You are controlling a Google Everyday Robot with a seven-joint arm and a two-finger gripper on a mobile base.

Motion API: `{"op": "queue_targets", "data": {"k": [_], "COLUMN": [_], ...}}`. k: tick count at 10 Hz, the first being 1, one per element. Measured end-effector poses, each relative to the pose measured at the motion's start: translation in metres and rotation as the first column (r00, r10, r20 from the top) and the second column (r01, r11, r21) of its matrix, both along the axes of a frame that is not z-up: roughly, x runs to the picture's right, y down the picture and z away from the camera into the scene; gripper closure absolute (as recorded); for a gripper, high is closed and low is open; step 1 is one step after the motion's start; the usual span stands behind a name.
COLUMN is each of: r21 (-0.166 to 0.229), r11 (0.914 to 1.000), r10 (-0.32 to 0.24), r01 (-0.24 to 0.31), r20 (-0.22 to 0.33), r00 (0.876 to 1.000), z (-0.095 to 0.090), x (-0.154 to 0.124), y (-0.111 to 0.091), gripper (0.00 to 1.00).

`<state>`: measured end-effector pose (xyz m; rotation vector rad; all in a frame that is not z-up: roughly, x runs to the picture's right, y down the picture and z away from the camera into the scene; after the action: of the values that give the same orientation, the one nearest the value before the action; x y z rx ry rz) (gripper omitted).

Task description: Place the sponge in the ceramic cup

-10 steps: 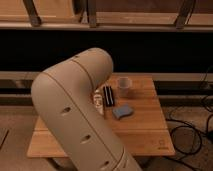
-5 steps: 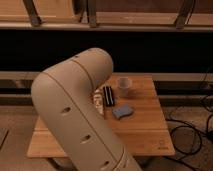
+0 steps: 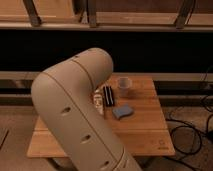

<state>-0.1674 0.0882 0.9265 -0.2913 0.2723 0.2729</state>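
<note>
Across the foreground: a thick beige robot arm (image 3: 75,120) rises from the lower middle to a rounded elbow left of centre, and it hides much of the table's left half from us.
Table: a pale wooden table (image 3: 145,135) with a slatted top stands on a tan floor in front of a dark wall.
Sponge: the sponge (image 3: 123,111) lies flat on the wood near the table's middle, slightly turned and with nothing holding it. It is outside the cup.
Ceramic cup: the ceramic cup (image 3: 123,86) stands upright toward the table's back edge, just behind the sponge and not touching it.
Black ridged object: the black ridged object (image 3: 108,95) lies lengthwise between the arm and the cup, close to the sponge's left.
Pale item: a small pale item (image 3: 98,101) sits just left of the black ridged object, partly behind the arm. We cannot tell what it is.
Gripper: the gripper is out of our sight behind the arm's bulk, so we cannot tell whether it is released or clenched.
Cables: dark cables (image 3: 192,132) loop on the floor to the right of the table.
Background: wooden rails (image 3: 125,20) run across the top.
</note>
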Motion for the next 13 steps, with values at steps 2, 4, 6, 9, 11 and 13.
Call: {"op": "queue_targets", "data": {"k": [2,4,6,9,11,13], "r21": [0.0,0.0,0.0,0.023,0.051,0.065], "r11": [1.0,1.0,0.9998,0.9952,0.9904,0.9895], "r10": [0.0,0.0,-0.018,-0.098,-0.138,-0.144], "r01": [0.0,0.0,0.018,0.095,0.128,0.129], "r20": [0.0,0.004,0.072,0.269,0.383,0.434], "r00": [1.0,1.0,0.997,0.958,0.913,0.889], "z": [0.0,0.0,-0.002,-0.025,-0.051,-0.076], "x": [0.0,-0.001,-0.021,-0.079,-0.111,-0.12], "y": [0.0,-0.001,-0.009,-0.041,-0.061,-0.07], "gripper": [0.2,0.2,0.2,0.2,0.2,0.2]}}
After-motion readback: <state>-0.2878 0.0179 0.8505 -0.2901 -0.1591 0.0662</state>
